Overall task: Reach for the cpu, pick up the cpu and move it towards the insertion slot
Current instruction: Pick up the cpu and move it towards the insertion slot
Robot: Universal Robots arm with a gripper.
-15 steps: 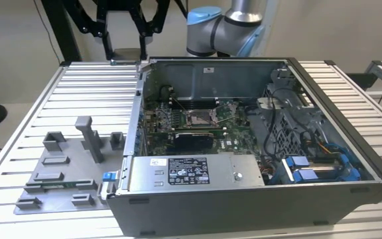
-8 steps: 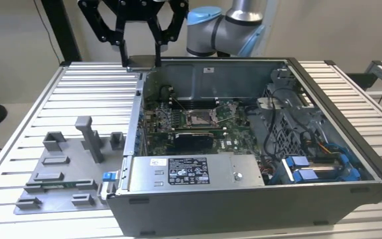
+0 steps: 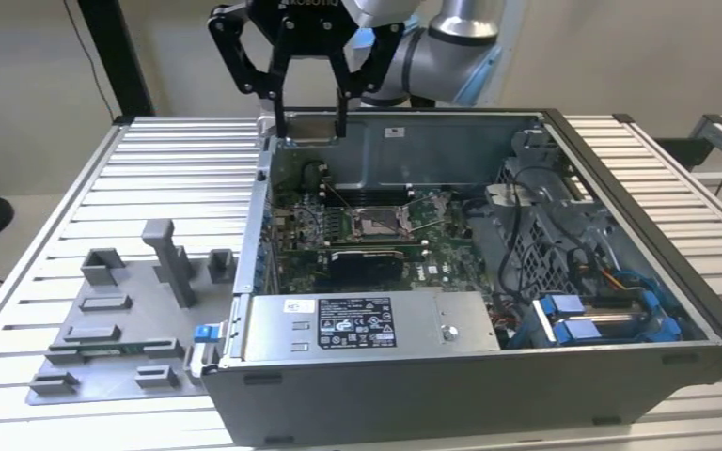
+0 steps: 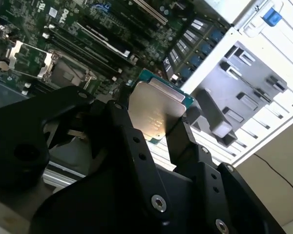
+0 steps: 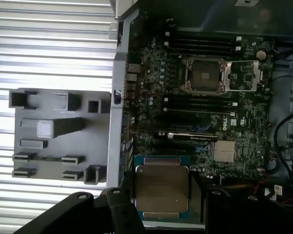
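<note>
Silvery cpu [image 5: 159,191] clamped flat, metal face toward wrist cameras.

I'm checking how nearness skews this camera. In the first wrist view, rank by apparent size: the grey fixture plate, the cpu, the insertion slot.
1. Grey fixture plate, largest.
2. Cpu, held by the gripper close to the camera, so it looks bigger than it is.
3. Insertion slot, smallest.
</note>
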